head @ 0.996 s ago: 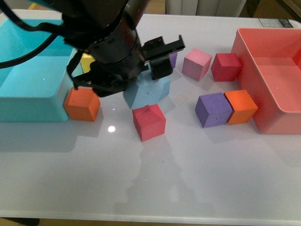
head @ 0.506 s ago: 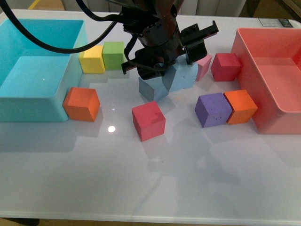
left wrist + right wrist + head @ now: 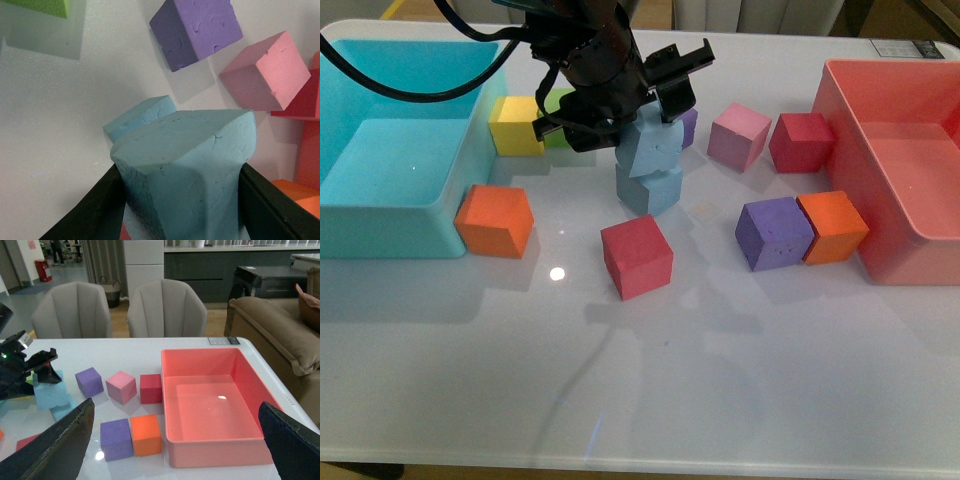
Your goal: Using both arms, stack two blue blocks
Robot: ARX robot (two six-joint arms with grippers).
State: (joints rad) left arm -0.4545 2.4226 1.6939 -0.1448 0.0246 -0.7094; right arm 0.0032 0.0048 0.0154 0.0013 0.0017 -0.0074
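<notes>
In the front view, the left gripper (image 3: 642,122) was clamped on the top blue block (image 3: 655,152), just above the middle of the frame. That block was tilted. It was held just above the lower blue block (image 3: 648,192), not yet set down on it. The lower one stood on the white table (image 3: 720,370).

The blue bin (image 3: 420,215) was at the left edge and the pink bin (image 3: 865,262) at the right edge. All the blocks but the top blue one lay on the table, outside both bins. An orange block (image 3: 495,220) touched the blue bin's near corner. A yellow block (image 3: 516,125) and a green block (image 3: 556,103) sat by its right wall. A red block (image 3: 636,257) lay below the blue blocks. A purple block (image 3: 774,232) and a second orange block (image 3: 833,226) sat side by side next to the pink bin. A pink block (image 3: 739,135) and a dark red block (image 3: 801,142) lay higher up.

In the left wrist view, the top blue block filled the lower middle, with one black finger (image 3: 90,212) on each side of it. A corner of the lower blue block stuck out from under it.

In the right wrist view, the right gripper (image 3: 175,405) was spread wide and held nothing. It was high over the table. The pink bin was in the middle, and only its pink floor with a spot of light showed inside. The blue blocks were at the left edge.
</notes>
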